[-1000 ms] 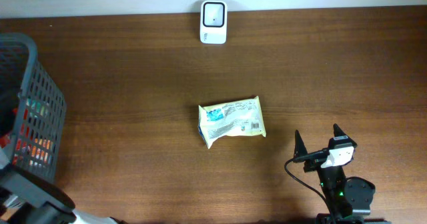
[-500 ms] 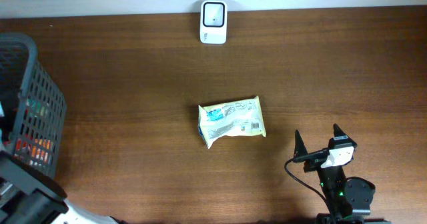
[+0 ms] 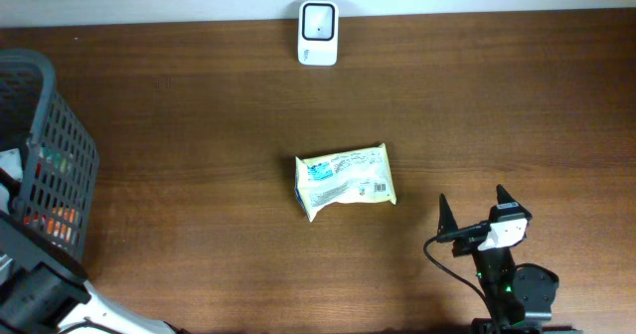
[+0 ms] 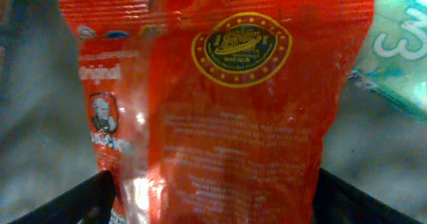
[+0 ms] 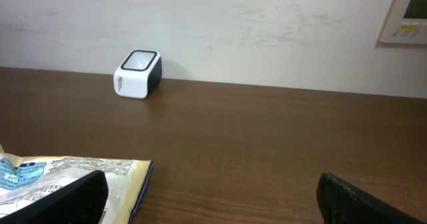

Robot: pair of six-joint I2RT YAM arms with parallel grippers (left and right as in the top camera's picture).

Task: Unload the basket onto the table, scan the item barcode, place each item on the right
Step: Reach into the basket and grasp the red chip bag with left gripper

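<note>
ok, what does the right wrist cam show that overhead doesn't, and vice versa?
Right wrist only: a beige wall panel at upper right.
Overhead only: the basket at the left edge, with items inside.
Both: the scanner at the back, the packet in the middle, and the open right gripper.

The counter under me is dark brown wood, smooth, with a low sheen. The scanner is glossy white plastic. The packet is pale, crinkled printed film. The basket is matt grey plastic mesh. At my left jaws, the red pouch is shiny, wrinkled film; my right jaws are matt black plastic.
</note>
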